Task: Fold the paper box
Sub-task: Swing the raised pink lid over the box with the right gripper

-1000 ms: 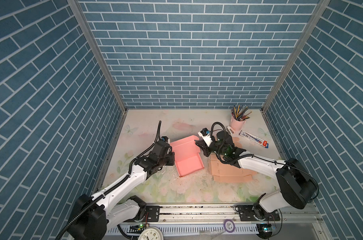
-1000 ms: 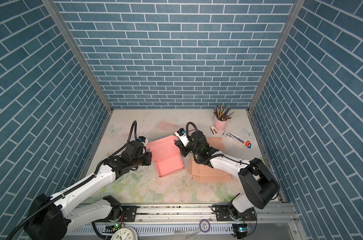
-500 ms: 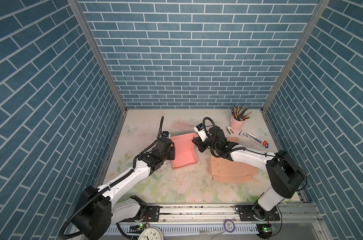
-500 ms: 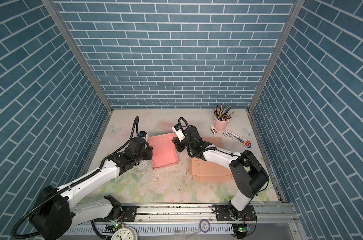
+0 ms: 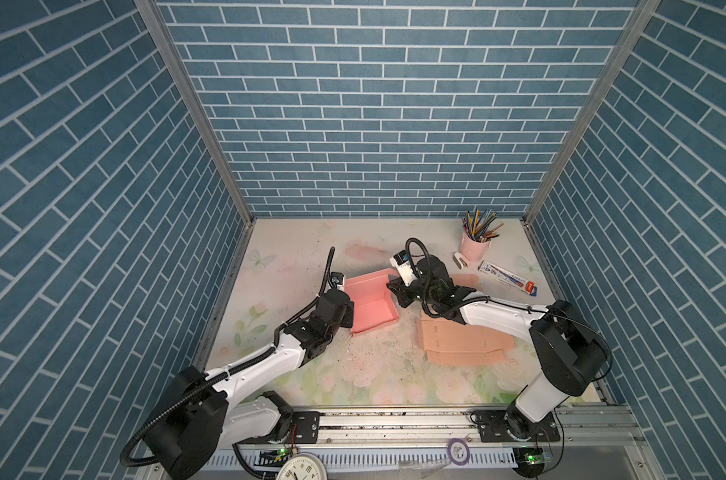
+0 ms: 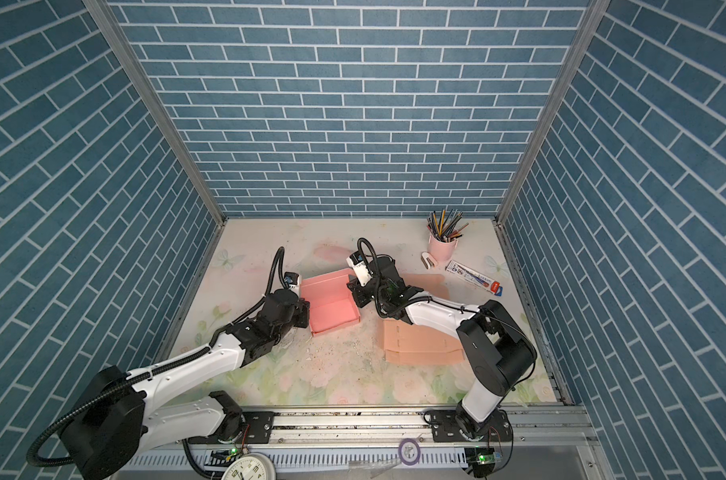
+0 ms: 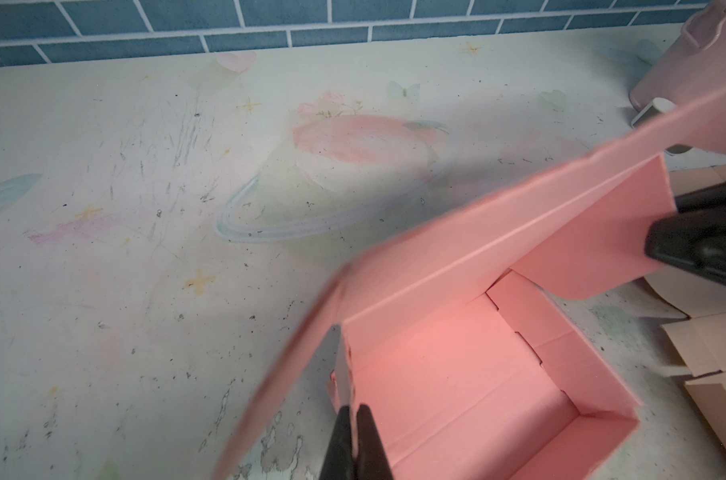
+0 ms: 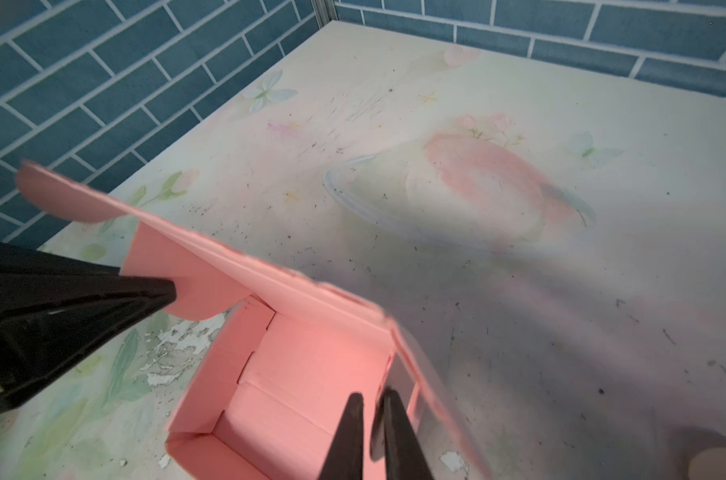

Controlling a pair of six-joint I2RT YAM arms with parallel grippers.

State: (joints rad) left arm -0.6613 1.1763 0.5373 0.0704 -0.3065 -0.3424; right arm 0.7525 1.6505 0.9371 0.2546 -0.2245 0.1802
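**Item:** paper box [image 5: 373,309], pink, tray walls up, lid [image 7: 498,232] raised from its 12 o'clock edge.
**Location:** near the centre of the table [image 5: 311,257], with flat cardboard blanks [image 5: 461,345] at its 4 o'clock.
**Left gripper** [image 7: 353,409]: fingers pinched tight on the lid's 9 o'clock ear flap [image 8: 203,291].
**Right gripper** [image 8: 371,397]: part open around the 3 o'clock ear flap [image 7: 594,241], not yet pinching it; blur hides how deep.
**Hazards:** uneven pull from the two arms tearing an ear; the unheld tray sliding; ears missing the walls and crumpling.
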